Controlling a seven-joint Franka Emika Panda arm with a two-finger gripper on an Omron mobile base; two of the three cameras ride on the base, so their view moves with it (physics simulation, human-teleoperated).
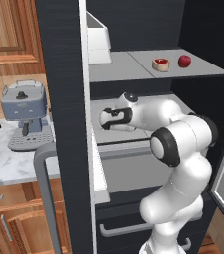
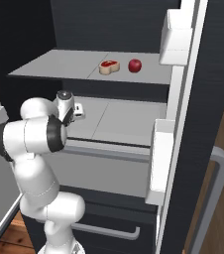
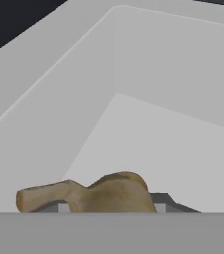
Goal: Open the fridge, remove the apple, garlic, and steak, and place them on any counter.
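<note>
The black fridge [image 1: 62, 99] stands open, both doors swung out. On its upper shelf lie the steak [image 1: 160, 64] [image 2: 109, 66], a red slab with a pale rim, and beside it the round red apple [image 1: 184, 61] [image 2: 135, 65]. My gripper [image 1: 103, 119] [image 2: 79, 116] reaches into the left side of the middle shelf. In the hand view the tan-brown garlic [image 3: 101, 193], with a stubby stem pointing left, sits between my gripper [image 3: 111, 204] fingertips [image 3: 164, 202], which press against its sides. The marble counter [image 1: 0, 166] lies left of the fridge.
A blue-grey coffee machine [image 1: 24, 113] stands on the counter by the left door. White door bins [image 2: 175, 42] hang on the right door. A grey drawer front [image 2: 104, 166] lies under the middle shelf, and lower drawers with bar handles [image 2: 104, 229] below it.
</note>
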